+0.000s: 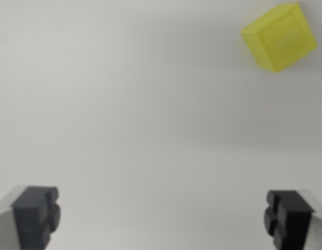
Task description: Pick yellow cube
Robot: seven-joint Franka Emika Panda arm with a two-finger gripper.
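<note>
A yellow cube (279, 36) lies on a pale grey surface at the upper right of the wrist view, turned at an angle and slightly blurred. My gripper (162, 219) is open, its two dark fingertips at the bottom left and bottom right corners of the picture. Nothing is between the fingers. The cube sits well above and to the right of the gap, roughly in line with the right fingertip (288, 219).
The plain light grey surface (140, 104) fills the whole view around the cube. No other objects or edges show.
</note>
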